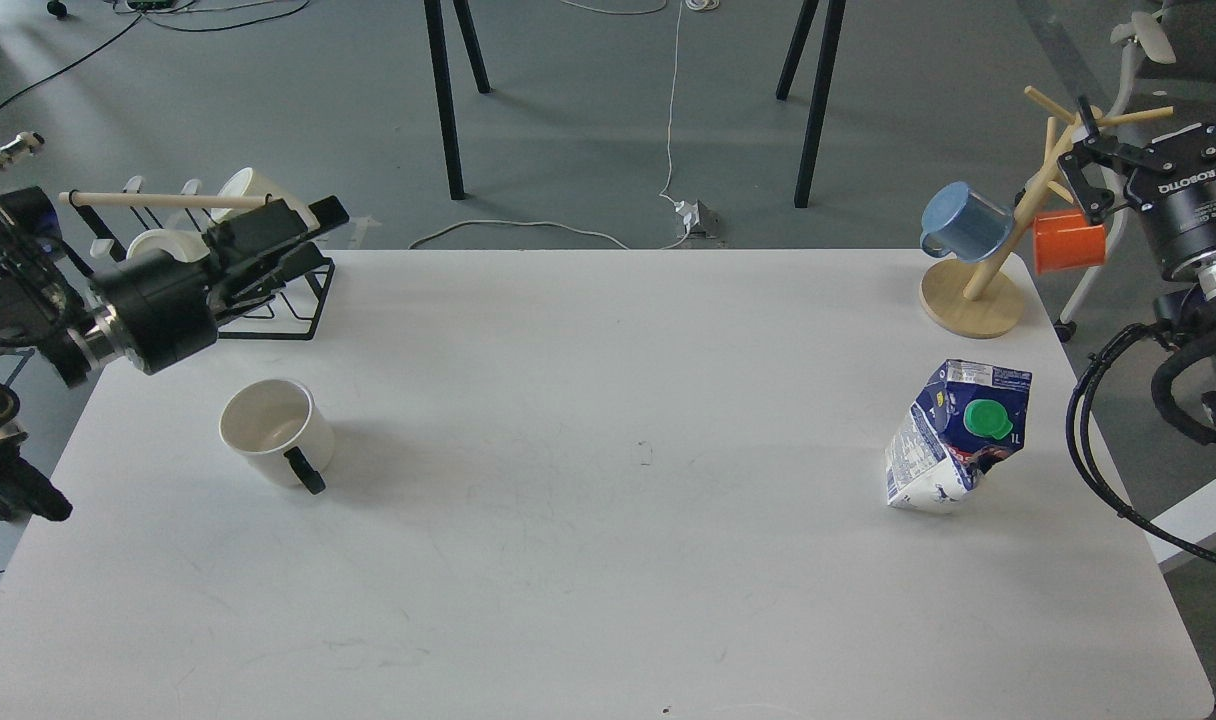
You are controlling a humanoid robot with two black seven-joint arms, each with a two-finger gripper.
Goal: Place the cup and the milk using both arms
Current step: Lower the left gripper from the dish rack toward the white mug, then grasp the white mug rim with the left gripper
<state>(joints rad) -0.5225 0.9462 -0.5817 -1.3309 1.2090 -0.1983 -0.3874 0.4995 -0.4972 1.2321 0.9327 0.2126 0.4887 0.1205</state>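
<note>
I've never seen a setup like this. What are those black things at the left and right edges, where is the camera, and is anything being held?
The picture is taken from the robot's own head, looking forward and down at a white table. The black shapes at the sides are its two arms. Each ends in a two-finger pincer: the left pincer hangs near a black wire rack with white dishes, and the right pincer is up by a wooden mug tree carrying a blue cup and an orange cup. Neither holds anything. On the table stand a cream mug with a black handle, empty, and a dented milk carton with a green cap, far apart.
</note>
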